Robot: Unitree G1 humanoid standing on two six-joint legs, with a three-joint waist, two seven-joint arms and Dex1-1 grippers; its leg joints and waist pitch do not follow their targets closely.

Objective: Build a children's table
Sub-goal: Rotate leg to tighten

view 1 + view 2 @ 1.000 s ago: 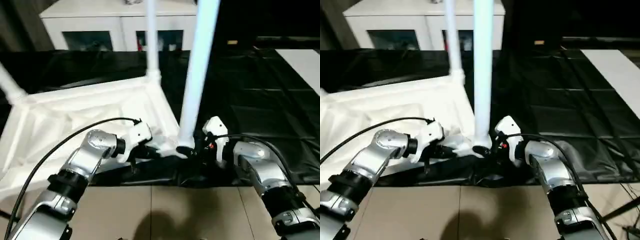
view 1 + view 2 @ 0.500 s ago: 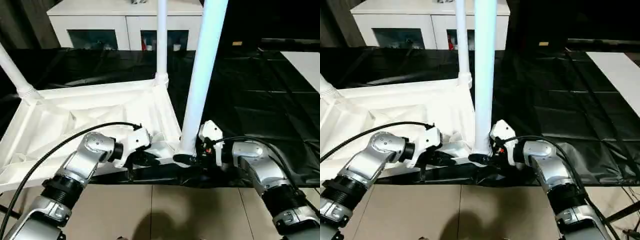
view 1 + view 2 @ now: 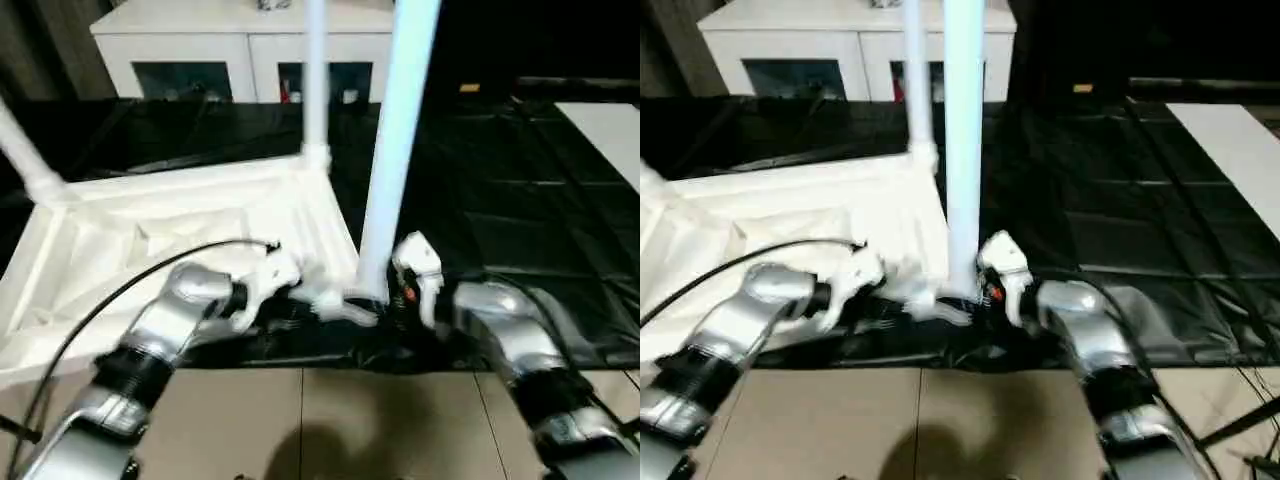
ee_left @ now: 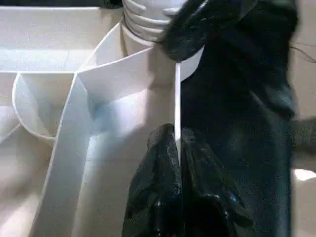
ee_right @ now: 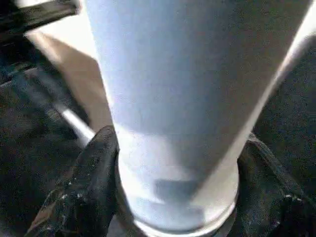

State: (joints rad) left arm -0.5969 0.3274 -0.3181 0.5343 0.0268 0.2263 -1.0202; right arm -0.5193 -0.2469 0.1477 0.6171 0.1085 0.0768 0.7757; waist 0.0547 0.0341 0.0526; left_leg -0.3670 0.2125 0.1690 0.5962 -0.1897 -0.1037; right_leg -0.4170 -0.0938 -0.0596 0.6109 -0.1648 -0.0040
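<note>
The children's table top [image 3: 150,230] lies upside down on the black-covered work table, ribbed side up. White legs stand in its far left corner [image 3: 25,155] and its far right corner [image 3: 316,80]. A third leg [image 3: 395,150] stands upright in the near right corner socket. My right gripper [image 3: 385,300] is shut on this leg's base, and its black fingers [image 5: 89,192] press the leg from both sides. My left gripper [image 4: 177,143] is shut on the thin upright rim [image 4: 177,98] of the top, just beside that socket.
A white cabinet with glass doors [image 3: 240,40] stands behind the work table. The black cover [image 3: 500,170] spreads wrinkled to the right, where a white panel [image 3: 610,120] lies at the edge. Beige floor [image 3: 330,420] shows below the table's near edge. A black cable [image 3: 120,290] loops over my left forearm.
My right gripper's fingers have drawn in against the base of the near leg. The left gripper keeps its pinch on the rim. The camera has shifted slightly.
</note>
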